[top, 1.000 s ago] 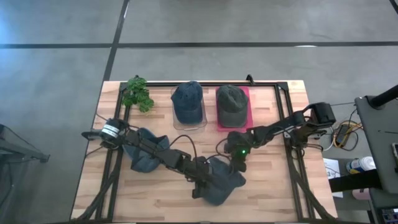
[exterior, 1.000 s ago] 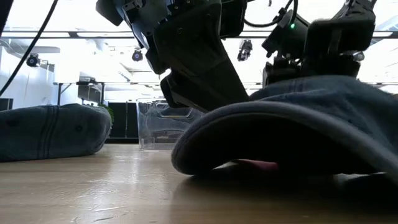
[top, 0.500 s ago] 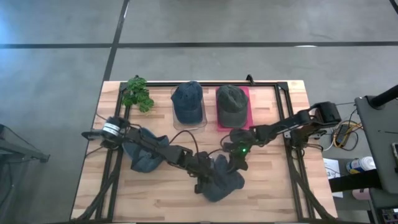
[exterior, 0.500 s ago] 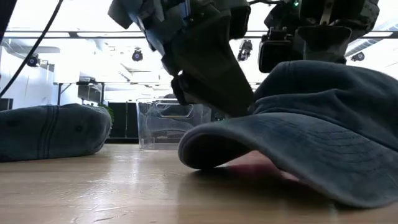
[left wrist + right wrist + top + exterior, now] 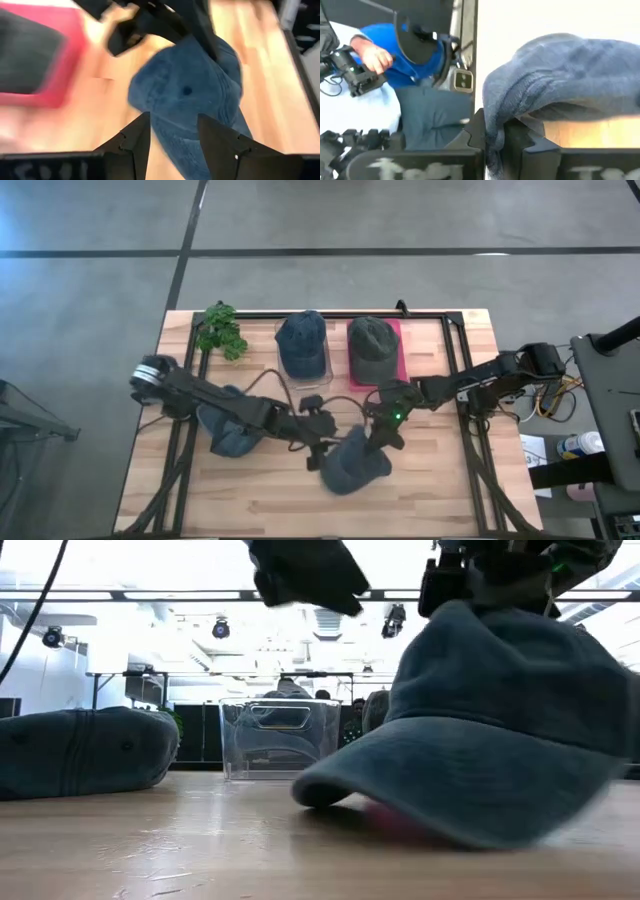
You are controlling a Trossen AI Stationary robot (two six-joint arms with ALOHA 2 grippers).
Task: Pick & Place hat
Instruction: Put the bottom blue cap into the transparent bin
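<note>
While the right gripper (image 5: 378, 442) pinches its crown, the blue cap (image 5: 352, 464) tilts.
Brim dips toward the table's front-left; left gripper (image 5: 318, 442) hovers beside it, jaws spread, empty.

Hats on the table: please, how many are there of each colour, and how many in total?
Blue hats: 3 – one in the clear box, one loose at the left, one pinched by the right pincer at the front.
Green hats: 1 – on the pink mat.
Total: 4 hats.
</note>
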